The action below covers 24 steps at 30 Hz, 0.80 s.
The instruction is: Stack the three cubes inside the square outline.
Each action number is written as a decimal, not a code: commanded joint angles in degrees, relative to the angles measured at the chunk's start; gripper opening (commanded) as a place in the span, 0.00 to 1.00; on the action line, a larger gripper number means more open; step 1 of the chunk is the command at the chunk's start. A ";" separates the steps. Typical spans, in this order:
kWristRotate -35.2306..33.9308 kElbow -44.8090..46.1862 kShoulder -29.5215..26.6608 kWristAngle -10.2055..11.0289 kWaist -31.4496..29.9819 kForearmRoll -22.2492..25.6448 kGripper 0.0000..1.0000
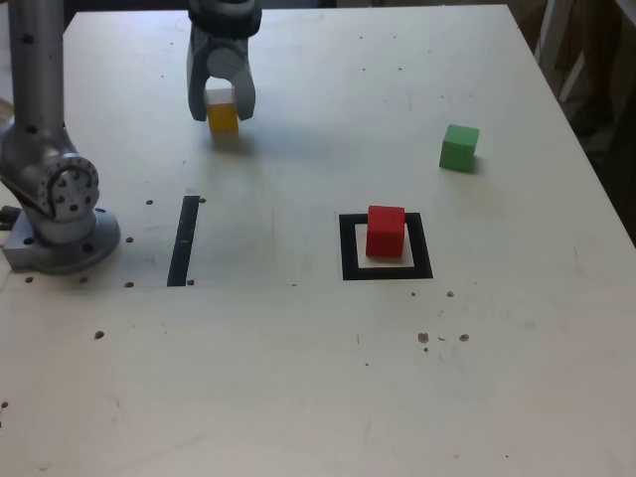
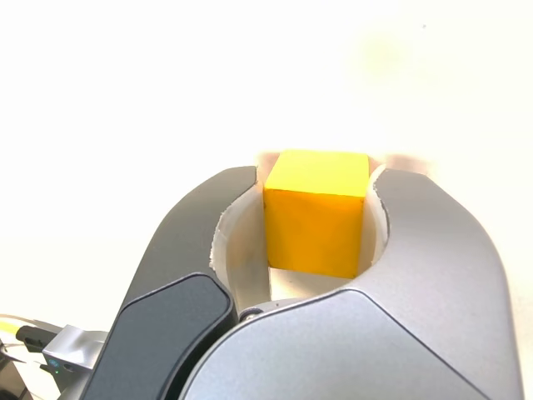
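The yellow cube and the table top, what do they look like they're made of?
The yellow cube, clamped in the gripper, looks like painted wood or solid plastic: flat, even colour, matte faces without glare, crisp edges. The table looks like pale plywood or laminated board: light, dull surface dotted with small dark holes.

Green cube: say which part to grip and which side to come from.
Grip the small matte green cube across two opposite upright faces, coming straight down from above. It rests flat on the pale wooden table, standing alone with bare surface all round, so both faces look free for the fingers.
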 commanded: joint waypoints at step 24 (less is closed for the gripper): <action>-12.40 -11.06 -7.80 -3.85 -28.35 17.59 0.29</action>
